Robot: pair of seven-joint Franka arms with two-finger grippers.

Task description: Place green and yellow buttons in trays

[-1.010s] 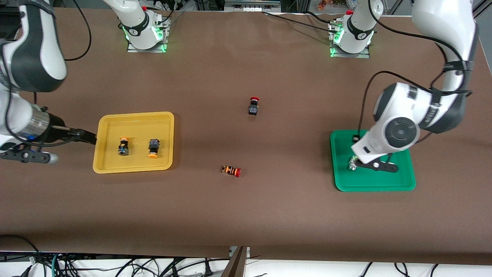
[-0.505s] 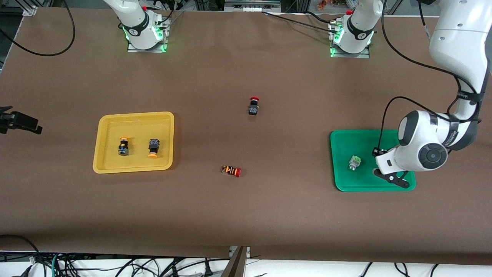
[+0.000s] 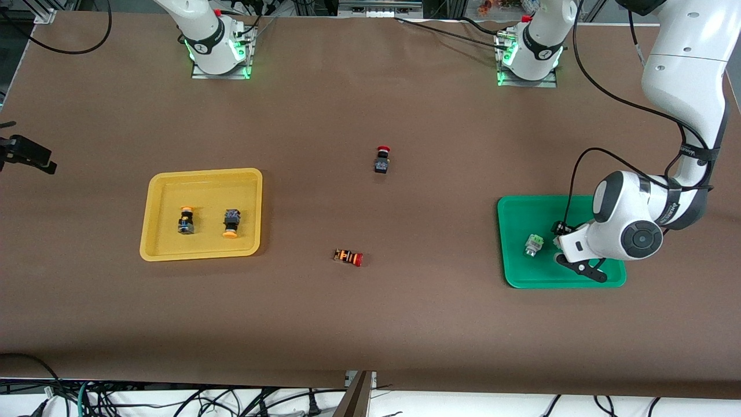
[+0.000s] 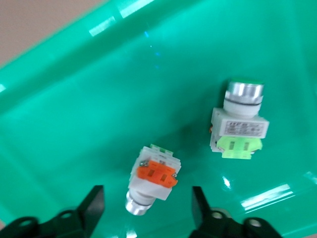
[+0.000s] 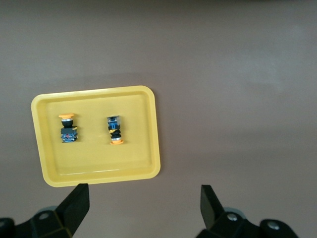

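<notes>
Front view: the left gripper (image 3: 579, 267) hangs low over the green tray (image 3: 512, 272), having just let go of the orange-block switch. The right gripper (image 3: 26, 153) has withdrawn from beside the yellow tray (image 3: 202, 172) to the frame's edge at mid-height and waits there. Two yellow-capped switches (image 3: 186, 220) lie inside that tray. Two red-capped switches (image 3: 382, 159) remain on the brown surface (image 3: 370, 324) near the frame's centre.

Left wrist view: the fingers (image 4: 94, 203) stand wide on either side of the orange-block switch (image 4: 153, 176), which lies loose on the tray floor near the green-block switch.

Right wrist view: fingers (image 5: 79, 198) wide and empty, high above the yellow tray.

With all four switches in the trays, the sorting looks finished.
</notes>
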